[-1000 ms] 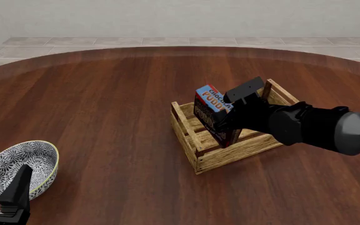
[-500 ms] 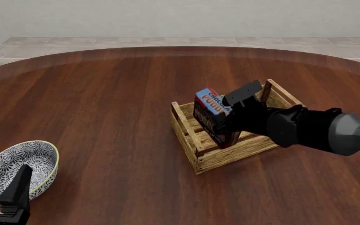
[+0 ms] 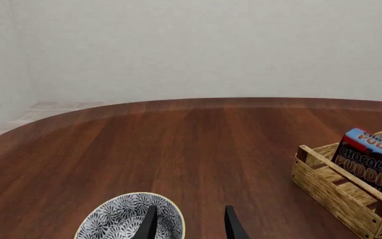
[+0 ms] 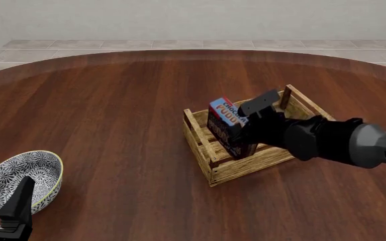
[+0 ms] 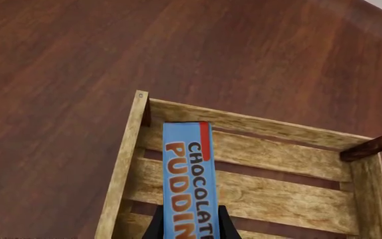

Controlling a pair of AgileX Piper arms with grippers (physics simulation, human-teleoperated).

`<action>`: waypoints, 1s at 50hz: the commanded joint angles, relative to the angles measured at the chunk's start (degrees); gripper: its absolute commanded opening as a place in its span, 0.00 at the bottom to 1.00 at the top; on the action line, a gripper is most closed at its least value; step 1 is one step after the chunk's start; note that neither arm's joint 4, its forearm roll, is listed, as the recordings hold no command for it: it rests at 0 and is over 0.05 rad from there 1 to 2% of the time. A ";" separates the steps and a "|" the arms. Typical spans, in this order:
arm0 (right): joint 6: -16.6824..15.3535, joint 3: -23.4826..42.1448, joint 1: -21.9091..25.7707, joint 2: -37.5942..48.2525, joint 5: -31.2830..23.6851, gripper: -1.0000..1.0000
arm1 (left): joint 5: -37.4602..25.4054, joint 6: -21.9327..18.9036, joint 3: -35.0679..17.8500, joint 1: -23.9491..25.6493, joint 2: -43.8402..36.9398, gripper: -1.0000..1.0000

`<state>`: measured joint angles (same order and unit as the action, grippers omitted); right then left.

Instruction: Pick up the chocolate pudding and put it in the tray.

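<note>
Chocolate pudding (image 4: 225,125): small carton, blue top panel with red lettering, dark brown and red front. Standing on edge inside the tray (image 4: 214,159), tilted, lower end down among the slats, blue panel above the rim. Pinched between the fingers of the right gripper (image 4: 247,131); in the right wrist view the carton (image 5: 188,179) runs straight out ahead of the claw, one dark fingertip (image 5: 155,228) on each long side, jaws closed to the carton's width. Contact with the tray floor not discernible.

Tray: light-wood slatted crate, low sides, corner posts. Directly beneath and around the right gripper; far wall and corner post ahead of the claw in the right wrist view (image 5: 121,169). Resting on the table (image 4: 112,125).

Right gripper: black, on a black and grey arm entering from the right, reaching over the tray's right side.

Left gripper (image 4: 2,201): at the lower left of the front view, well apart from the tray. Fingers (image 3: 234,226) spread with a clear gap, nothing between them.

Bowl (image 4: 18,178): round, blue-white pattern, pale yellow rim. Just ahead of and partly under the left gripper; one finger overlapping its rim in the left wrist view (image 3: 121,219).

Table: dark reddish wood, curved far edge, tiled floor beyond.
</note>
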<state>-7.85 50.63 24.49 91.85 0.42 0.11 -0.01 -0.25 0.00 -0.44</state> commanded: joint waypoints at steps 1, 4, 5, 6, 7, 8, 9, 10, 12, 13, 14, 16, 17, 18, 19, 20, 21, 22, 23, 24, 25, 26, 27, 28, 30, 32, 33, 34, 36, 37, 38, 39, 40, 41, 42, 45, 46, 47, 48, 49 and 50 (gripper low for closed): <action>1.18 -0.37 -0.06 0.55 0.77 0.00 | 0.00 0.00 0.00 0.00 0.00 1.00; 1.21 -0.54 0.12 0.30 0.59 0.00 | 0.00 0.00 0.00 0.00 0.00 1.00; 1.12 -0.59 0.16 0.30 0.60 0.00 | 0.00 0.00 0.00 0.00 0.00 1.00; 1.12 -0.59 0.16 0.30 0.60 0.00 | 0.00 0.00 0.00 0.00 0.00 1.00; 1.14 -0.47 -0.10 0.47 0.62 0.00 | 0.00 0.00 0.00 0.00 0.00 1.00; 1.14 -0.47 -0.10 0.48 0.62 0.00 | 0.00 0.00 0.00 0.00 0.00 1.00; 1.15 -0.63 0.07 0.29 0.61 0.00 | 0.00 0.00 0.00 0.00 0.00 1.00; 1.02 -0.61 -0.07 0.37 0.64 0.00 | 0.00 0.00 0.00 0.00 0.00 1.00; 1.04 -0.84 0.11 0.26 0.76 0.00 | 0.00 0.00 0.00 0.00 0.00 1.00; 1.00 -0.84 0.01 0.31 0.80 0.00 | 0.00 0.00 0.00 0.00 0.00 1.00; 1.17 -0.90 0.07 0.36 0.85 0.00 | 0.00 0.00 0.00 0.00 0.00 1.00; 1.12 -1.03 0.11 0.36 0.94 0.00 | 0.00 0.00 0.00 0.00 0.00 1.00; 1.09 -1.00 0.01 0.51 0.99 0.00 | 0.00 0.00 0.00 0.00 0.00 1.00; 1.17 -1.14 0.15 0.47 1.06 0.00 | 0.00 0.00 0.00 0.00 0.00 1.00; 1.19 -1.24 0.23 0.41 1.08 0.00 | 0.00 0.00 0.00 0.00 0.00 1.00; 1.22 -1.11 0.04 0.46 1.00 0.00 | 0.00 0.00 0.00 0.00 0.00 1.00; 1.23 -1.19 0.09 0.50 1.12 0.00 | 0.00 0.00 0.00 0.00 0.00 1.00; 1.20 -1.27 0.12 0.53 1.20 0.00 | 0.00 0.00 0.00 0.00 0.00 1.00; 1.19 -1.20 -0.04 0.67 1.22 0.00 | 0.00 0.00 0.00 0.00 0.00 1.00; 1.27 -1.27 0.09 0.58 1.21 0.00 | 0.00 0.00 0.00 0.00 0.00 1.00; 1.17 -1.26 -0.04 0.72 1.29 0.00 | 0.00 0.00 0.00 0.00 0.00 1.00; 1.21 -1.30 -0.06 0.81 1.41 0.00 | 0.00 0.00 0.00 0.00 0.00 1.00; 1.31 -1.39 0.04 0.81 1.51 0.00 | 0.00 0.00 0.00 0.00 0.00 1.00; 1.21 -1.34 -0.14 0.96 1.57 0.00 | 0.00 0.00 0.00 0.00 0.00 1.00; 1.21 -1.34 -0.14 0.96 1.58 0.00 | 0.00 0.00 0.00 0.00 0.00 1.00; 1.38 -1.56 -0.05 1.12 1.93 0.00 | 0.00 0.00 0.00 0.00 0.00 1.00; 1.40 -1.65 -0.08 1.24 2.12 0.00 | 0.00 0.00 0.00 0.00 0.00 1.00; 1.40 -1.66 -0.08 1.24 2.12 0.00 | 0.00 0.00 0.00 0.00 0.00 1.00; 1.56 -1.73 -0.12 1.17 2.09 0.00 | 0.00 0.00 0.00 0.00 0.00 1.00; 1.57 -1.71 -0.19 1.35 2.16 0.00 | 0.00 0.00 0.00 0.00 0.00 1.00; 1.70 -1.73 -0.16 1.45 2.24 0.00 | 0.00 0.00 0.00 0.00 0.00 1.00; 1.77 -1.67 -0.22 1.59 2.29 0.00 | 0.00 0.00 0.00 0.00 0.00 1.00; 1.90 -1.69 -0.18 1.69 2.36 0.00 | 0.00 0.00 0.00 0.00 0.00 1.00; 1.93 -1.82 -0.05 1.68 2.46 0.00 | 0.00 0.00 0.00 0.00 0.00 1.00; 1.97 -1.87 0.00 1.73 2.57 0.00 | 0.00 0.00 0.00 0.00 0.00 1.00; 2.11 -2.00 0.18 1.66 2.65 0.00 | 0.00 0.00 0.00 0.00 0.00 1.00; 2.05 -1.98 0.12 1.80 2.66 0.00 | 0.00 0.00 0.00 0.00 0.00 1.00; 2.21 -2.07 0.25 1.75 2.71 0.00 | 0.00 0.00 0.00 0.00 0.00 1.00; 2.13 -2.14 0.29 1.85 2.84 0.00 | 0.00 0.00 0.00 0.00 0.00 1.00; 2.27 -2.07 0.23 1.89 2.80 0.00 | 0.00 0.00 0.00 0.00 0.00 1.00; 2.27 -2.15 0.26 1.94 2.93 0.00 | 0.00 0.00 0.00 0.00 0.00 1.00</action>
<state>-7.06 49.24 24.49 93.25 2.93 0.11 -0.01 -0.25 0.00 -0.44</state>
